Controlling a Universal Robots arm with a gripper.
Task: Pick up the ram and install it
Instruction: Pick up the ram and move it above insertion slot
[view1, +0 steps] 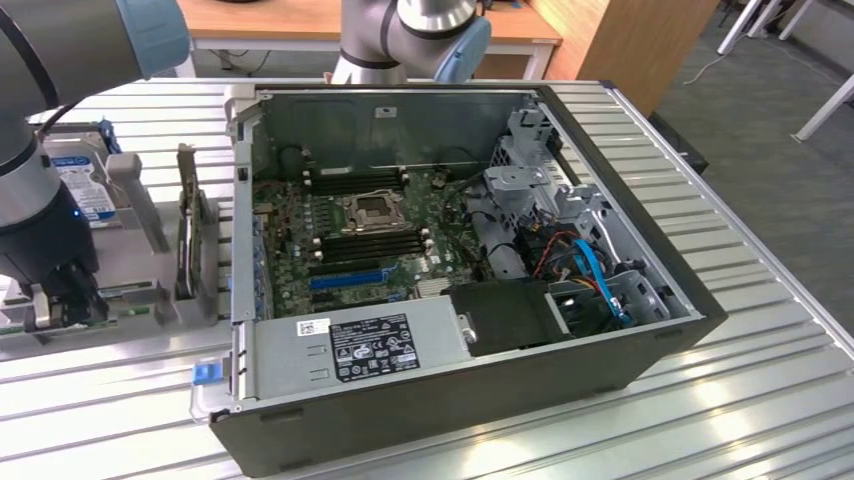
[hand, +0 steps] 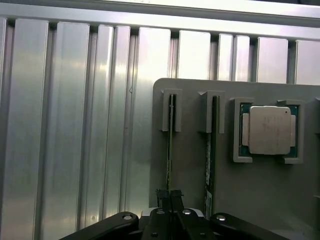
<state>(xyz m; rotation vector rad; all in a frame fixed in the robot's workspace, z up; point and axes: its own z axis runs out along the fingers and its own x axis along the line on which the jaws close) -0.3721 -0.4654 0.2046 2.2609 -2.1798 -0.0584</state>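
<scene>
Pick-up step: gripper (hand: 170, 194) clamped shut on the ram (hand: 170, 145) in its holder (hand: 190, 165), at nine o'clock of the computer case (view1: 441, 420) in the exterior view; clearing the slot likely needs a straight lift

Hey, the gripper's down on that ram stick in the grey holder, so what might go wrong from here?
The gripper is shut on the thin edge of the ram; such a narrow hold may slip or twist.
The ram sits in a tight slot of the grey holder; a tilted pull could bind.
A second stick stands close beside and might get knocked.
</scene>
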